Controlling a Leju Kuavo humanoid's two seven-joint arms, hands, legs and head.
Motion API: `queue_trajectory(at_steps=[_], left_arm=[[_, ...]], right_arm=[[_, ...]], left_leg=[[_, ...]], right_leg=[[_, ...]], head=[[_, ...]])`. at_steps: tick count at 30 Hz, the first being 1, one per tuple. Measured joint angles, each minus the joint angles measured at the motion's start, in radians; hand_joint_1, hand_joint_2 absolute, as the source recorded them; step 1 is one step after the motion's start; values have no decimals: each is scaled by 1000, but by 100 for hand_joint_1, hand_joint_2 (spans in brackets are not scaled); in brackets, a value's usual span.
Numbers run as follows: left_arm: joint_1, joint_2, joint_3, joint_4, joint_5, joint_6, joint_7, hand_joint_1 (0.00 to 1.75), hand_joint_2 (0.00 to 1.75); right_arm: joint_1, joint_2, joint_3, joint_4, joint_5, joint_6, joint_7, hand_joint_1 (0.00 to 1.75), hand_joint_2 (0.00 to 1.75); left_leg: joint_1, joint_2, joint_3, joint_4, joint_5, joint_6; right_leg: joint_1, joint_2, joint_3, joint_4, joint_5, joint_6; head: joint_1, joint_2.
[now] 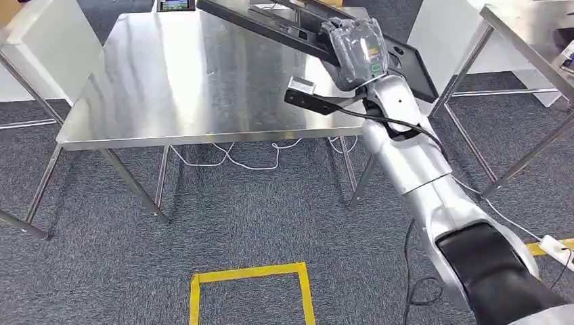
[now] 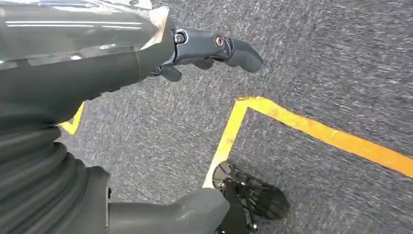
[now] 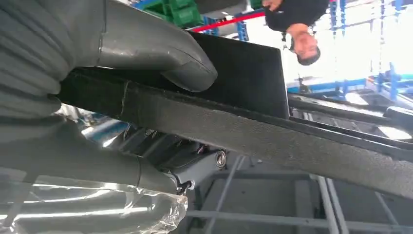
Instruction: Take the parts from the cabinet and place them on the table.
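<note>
Right hand (image 1: 357,51) gripped 1 black frame part (image 1: 271,26) above steel table (image 1: 183,81), 1 o'clock; left hand (image 2: 204,51) hung with fingers apart, holding nothing.

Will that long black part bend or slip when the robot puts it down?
Probably stiff: the black part stays straight though the right hand holds just one end. It may slide on the shiny steel table. Being long, it could tip.

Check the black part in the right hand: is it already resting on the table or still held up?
Held up. The right hand grips the black part, which slants above the steel table; whether its far end touches cannot be told.
</note>
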Motion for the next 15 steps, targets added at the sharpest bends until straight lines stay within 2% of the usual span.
queue_trajectory(at_steps=[15], left_arm=[[1,0,2,0,7,17,20,0,175]], right_arm=[[-39,17,64,-1,-14,6,10,175,175]], left_leg=[[0,-1,0,0,0,0]], right_leg=[[0,0,0,0,0,0]], head=[[0,0]])
